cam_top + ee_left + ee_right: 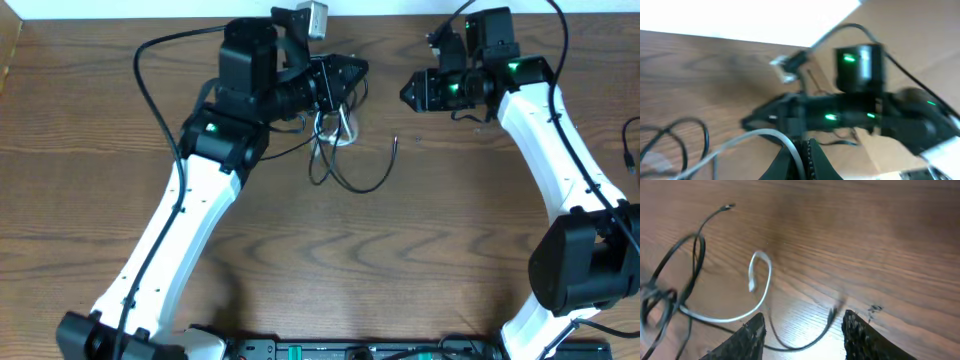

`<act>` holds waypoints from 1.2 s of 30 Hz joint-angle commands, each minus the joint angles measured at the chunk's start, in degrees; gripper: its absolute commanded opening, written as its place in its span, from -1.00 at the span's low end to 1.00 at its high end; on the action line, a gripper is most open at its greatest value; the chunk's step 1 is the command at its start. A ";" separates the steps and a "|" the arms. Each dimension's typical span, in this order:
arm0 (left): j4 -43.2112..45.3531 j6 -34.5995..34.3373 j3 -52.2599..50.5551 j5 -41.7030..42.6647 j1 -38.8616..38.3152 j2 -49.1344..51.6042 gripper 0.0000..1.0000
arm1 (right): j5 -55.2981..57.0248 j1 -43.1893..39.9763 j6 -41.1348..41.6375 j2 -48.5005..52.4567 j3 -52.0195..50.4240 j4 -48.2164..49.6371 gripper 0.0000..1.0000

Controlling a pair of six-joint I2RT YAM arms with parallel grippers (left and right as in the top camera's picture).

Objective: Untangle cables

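Note:
My left gripper [352, 72] is near the table's back edge and points right. In the left wrist view it [805, 155] is shut on the white cable [740, 140], which curves out left from the jaws. The white cable [340, 128] hangs in a small loop below that gripper, tangled with the black cable [365, 185], whose loops hang in the air with one plug end free. My right gripper [408, 92] is open and empty, to the right of the tangle. In the right wrist view [804, 314] the black cable [695, 255] and the white cable [762, 275] hang below and ahead of its fingers.
The wooden table's [300, 260] back edge runs just behind both grippers. The right arm [860, 115], with green lights, fills the middle of the left wrist view. A black equipment bar [350, 350] lies along the front edge.

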 commanded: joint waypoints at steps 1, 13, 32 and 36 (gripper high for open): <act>1.36 0.94 0.61 8.39 -0.04 -0.42 -0.85 | -0.92 1.46 -0.61 -0.90 -0.44 0.26 -0.03; 0.35 7.58 0.59 7.63 0.13 -0.11 -0.85 | -9.90 1.51 -5.11 -0.90 -0.42 -1.18 -0.03; -5.42 7.30 0.59 0.15 0.11 -0.11 -0.85 | -6.34 8.57 0.81 -0.74 2.60 -3.41 0.02; -5.40 7.32 0.59 0.13 0.11 -0.11 -0.85 | -5.53 10.43 1.46 -0.48 2.60 -3.30 0.01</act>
